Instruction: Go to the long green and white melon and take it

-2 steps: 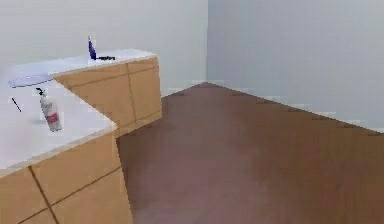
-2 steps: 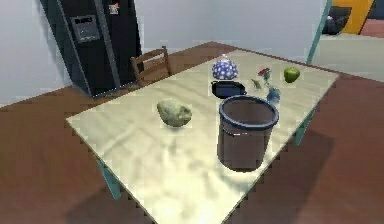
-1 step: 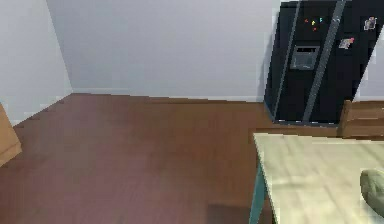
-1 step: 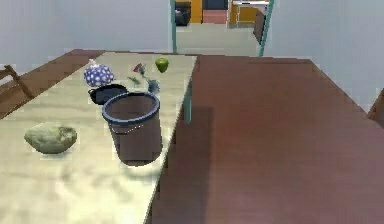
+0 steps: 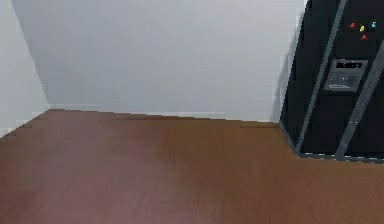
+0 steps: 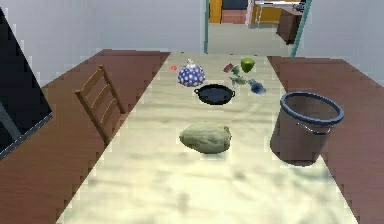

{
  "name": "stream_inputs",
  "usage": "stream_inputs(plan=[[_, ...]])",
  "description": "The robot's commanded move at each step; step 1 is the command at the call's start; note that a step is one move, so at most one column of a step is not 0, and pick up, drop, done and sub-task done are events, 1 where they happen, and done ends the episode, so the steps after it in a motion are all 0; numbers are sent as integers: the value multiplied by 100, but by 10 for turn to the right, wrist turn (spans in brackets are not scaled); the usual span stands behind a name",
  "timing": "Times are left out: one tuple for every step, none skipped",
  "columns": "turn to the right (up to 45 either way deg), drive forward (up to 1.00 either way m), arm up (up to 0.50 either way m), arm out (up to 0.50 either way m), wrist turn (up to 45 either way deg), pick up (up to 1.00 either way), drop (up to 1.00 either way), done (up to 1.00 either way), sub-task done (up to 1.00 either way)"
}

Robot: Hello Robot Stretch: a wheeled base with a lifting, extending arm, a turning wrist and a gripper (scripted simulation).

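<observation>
The long oval melon, pale green with whitish mottling (image 6: pixel 207 138), is lying on its side on the long table with the pale marbled top (image 6: pixel 140 185), about midway between the two long edges and resting fully on the surface; so the taking is not yet done. The going part is looking largely finished, as I judge it: the table is stretching straight out on the arm's side and the melon is sitting close to the line a reach would follow. The state of the claw I cannot tell from these pictures.

A dark round bucket with a bluish rim (image 6: pixel 308 125) is standing near the melon toward the right long edge, apart from it; a shallow black pan (image 6: pixel 214 94) is lying beyond the melon toward the far end, with a blue and white rounded pot (image 6: pixel 190 74) and a small green apple (image 6: pixel 247 65) farther on. A slatted wooden chair (image 6: pixel 100 98) is standing at the left long edge.

Ahead, a tall black refrigerator (image 5: pixel 340 80) is standing on brown wooden floor (image 5: pixel 150 170).

What is left, in my judgement: reaching out, gripping, lifting clear.
</observation>
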Motion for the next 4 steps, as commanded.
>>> stream_inputs(plan=[[0, 0, 50, 0, 0, 0, 0, 0, 0], [0, 0, 38, 0, 0, 0, 0, 0, 0], [0, 0, 0, 32, 0, 0, 0, 0, 0], [0, 0, 0, 0, 450, 0, 0, 0, 0]])
